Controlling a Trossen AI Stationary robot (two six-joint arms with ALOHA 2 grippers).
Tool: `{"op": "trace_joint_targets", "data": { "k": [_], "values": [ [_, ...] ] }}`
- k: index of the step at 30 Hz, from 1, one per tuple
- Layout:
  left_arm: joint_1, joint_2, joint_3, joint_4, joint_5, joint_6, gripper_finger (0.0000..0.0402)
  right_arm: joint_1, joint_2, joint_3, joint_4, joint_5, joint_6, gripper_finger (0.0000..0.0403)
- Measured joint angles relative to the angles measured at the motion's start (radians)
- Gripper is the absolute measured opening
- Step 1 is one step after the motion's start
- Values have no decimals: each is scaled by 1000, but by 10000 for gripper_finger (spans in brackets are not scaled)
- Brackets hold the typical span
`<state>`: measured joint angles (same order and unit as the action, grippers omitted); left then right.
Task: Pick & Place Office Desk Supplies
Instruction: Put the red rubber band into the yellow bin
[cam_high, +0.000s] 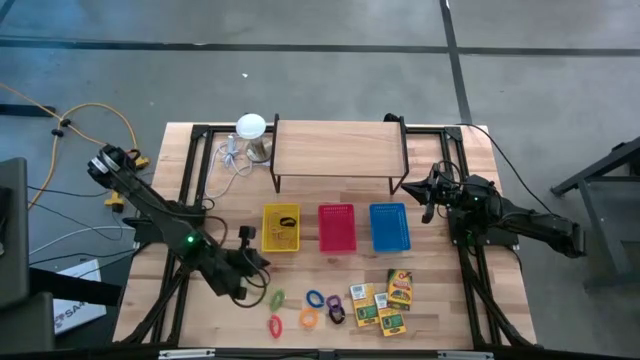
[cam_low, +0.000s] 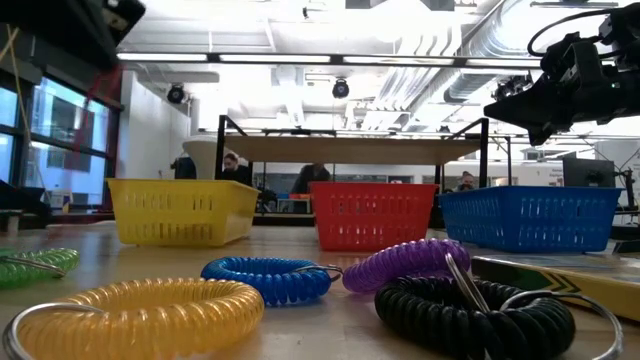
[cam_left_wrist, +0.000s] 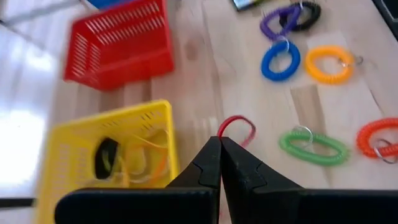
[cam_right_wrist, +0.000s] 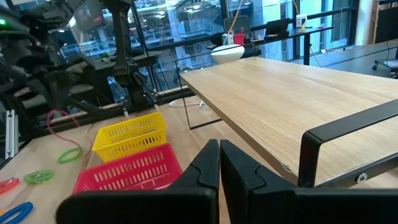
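Left tool (cam_left_wrist: 220, 144) pinches a thin red rubber band (cam_left_wrist: 237, 127) beside the slotted plastic yellow basket (cam_left_wrist: 74, 134), lower-left, holding bands. Coiled rings (cam_high: 315, 300) lie bottom-centre. Right tool (cam_right_wrist: 219, 152) is closed, empty.

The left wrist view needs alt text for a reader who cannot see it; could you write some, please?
The left gripper, shut, pinches a thin red rubber band above the wooden table beside the yellow basket. Farther off lie a red basket and coloured coil rings.
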<state>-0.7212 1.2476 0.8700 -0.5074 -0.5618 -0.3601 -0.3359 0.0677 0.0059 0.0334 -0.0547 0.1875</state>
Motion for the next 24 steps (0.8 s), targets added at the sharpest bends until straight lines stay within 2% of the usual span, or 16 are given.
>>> {"op": "trace_joint_targets", "data": {
  "k": [11, 24],
  "values": [
    [8, -115, 0, 0, -63, 130, 0, 0, 0, 0, 0, 0, 0, 2],
    [150, -154, 0, 0, -50, 234, 0, 0, 0, 0, 0, 0, 0, 2]
  ]
}}
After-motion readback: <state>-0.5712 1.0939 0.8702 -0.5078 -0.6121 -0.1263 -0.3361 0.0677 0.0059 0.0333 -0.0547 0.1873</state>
